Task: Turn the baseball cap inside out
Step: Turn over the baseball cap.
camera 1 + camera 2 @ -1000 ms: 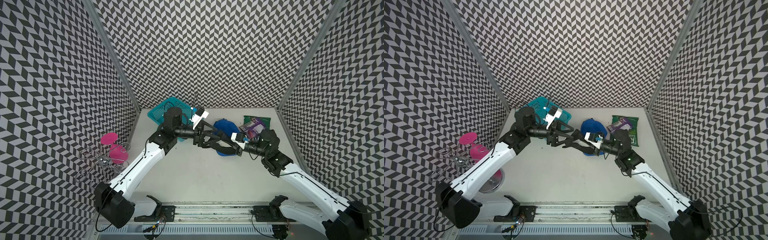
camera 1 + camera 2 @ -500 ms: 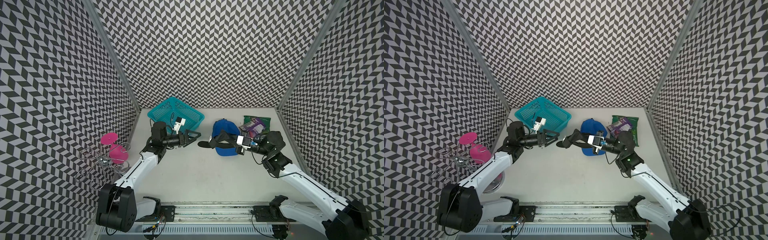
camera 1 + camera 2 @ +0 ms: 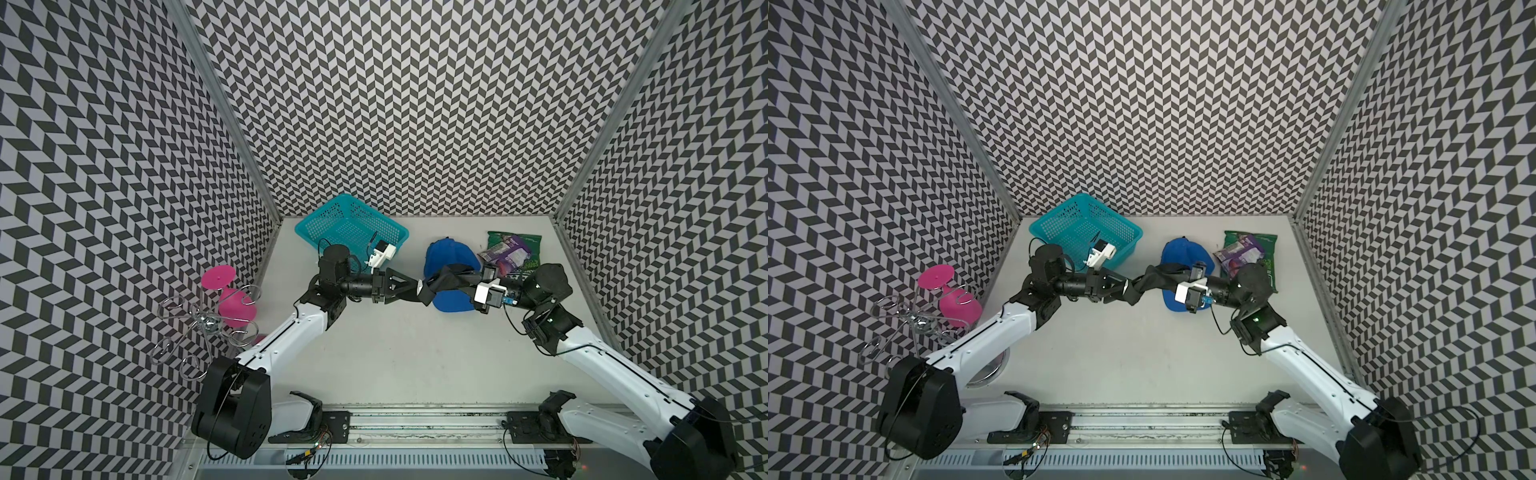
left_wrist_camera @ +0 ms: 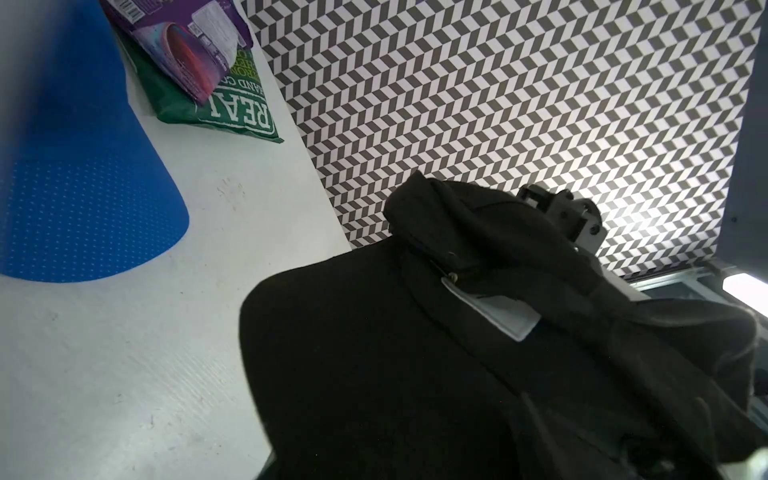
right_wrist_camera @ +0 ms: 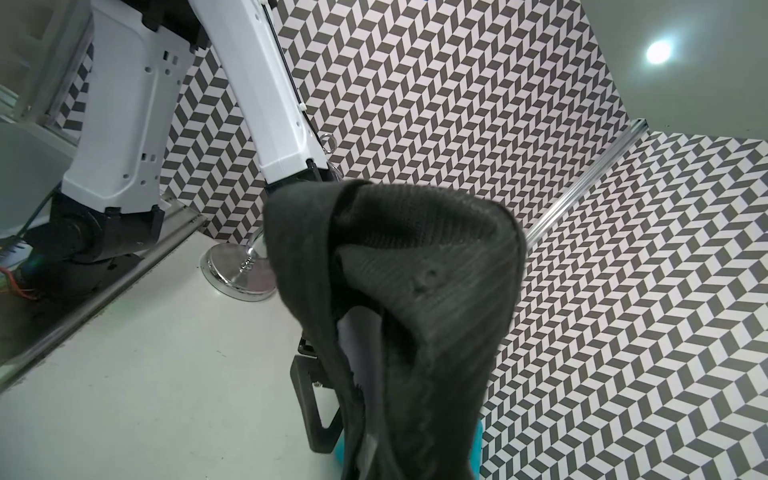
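Above the tabletop's [image 3: 415,353] middle, the left hand [image 3: 417,286] is closing on one end of the black baseball cap [image 3: 451,279]. The cap stretches across to the right hand [image 3: 473,286], which is buried in cloth, nearly closed on the other end. Near the back right corner, a green bag [image 4: 232,112] reads "REAL".

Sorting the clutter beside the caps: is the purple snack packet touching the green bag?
Touching. The left wrist view shows the purple snack packet lying on the green bag, covering part of its printed face.
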### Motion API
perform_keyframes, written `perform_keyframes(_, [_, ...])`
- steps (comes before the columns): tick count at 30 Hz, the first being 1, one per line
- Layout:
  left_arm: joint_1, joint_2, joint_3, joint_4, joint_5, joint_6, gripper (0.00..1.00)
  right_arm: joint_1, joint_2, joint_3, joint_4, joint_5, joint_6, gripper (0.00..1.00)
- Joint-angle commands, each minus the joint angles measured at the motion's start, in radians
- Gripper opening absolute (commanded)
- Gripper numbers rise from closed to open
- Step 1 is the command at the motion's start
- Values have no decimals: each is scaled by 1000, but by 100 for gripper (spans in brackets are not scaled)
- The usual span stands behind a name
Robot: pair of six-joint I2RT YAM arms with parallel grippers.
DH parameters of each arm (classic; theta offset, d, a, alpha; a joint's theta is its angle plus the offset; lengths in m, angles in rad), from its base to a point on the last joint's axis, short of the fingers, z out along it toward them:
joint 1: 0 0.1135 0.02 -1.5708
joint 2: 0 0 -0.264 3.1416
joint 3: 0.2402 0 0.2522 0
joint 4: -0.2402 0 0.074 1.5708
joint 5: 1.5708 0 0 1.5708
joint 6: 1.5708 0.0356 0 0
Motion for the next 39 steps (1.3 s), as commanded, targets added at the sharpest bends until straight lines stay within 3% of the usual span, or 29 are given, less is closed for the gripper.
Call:
perform_keyframes(1, [12, -35, 1, 123, -74, -83, 12, 7, -24, -49, 69, 82, 0, 48])
perform_keyframes(2, [21, -49, -14, 166, -110, -111, 1, 7, -38, -63, 81, 112, 18, 56])
perform_keyframes(5, [63, -107, -73, 350, -268, -185, 0, 8, -89, -97, 90, 229, 126, 81])
perform_keyframes(10, [73, -245, -163, 542, -613, -84, 0, 7, -177, -159, 108, 440, 424, 100])
perform_keyframes(15, [50, -344, -200, 585, -782, 163, 0, 6, -224, -210, 197, 575, 858, 100])
perform_keyframes(19, [32, -386, -189, 540, -789, 331, 0, 7, -173, -137, 225, 496, 1183, 100])
perform_keyframes(21, [23, -398, -188, 524, -800, 376, 0, 11, -111, -60, 216, 404, 1255, 100])
perform_keyframes(25, [4, -387, -191, 528, -780, 407, 0, 69, -6, 90, 98, 360, 1205, 99])
perform_keyframes(30, [-35, -378, -186, 492, -761, 457, 0, 144, 54, 170, 32, 471, 988, 100])
perform_keyframes(35, [-62, -393, -176, 406, -733, 533, 0, 149, 137, 253, -91, 713, 956, 100])
perform_keyframes(39, [-78, -399, -158, 300, -708, 625, 0, 149, 183, 287, -107, 722, 905, 99])
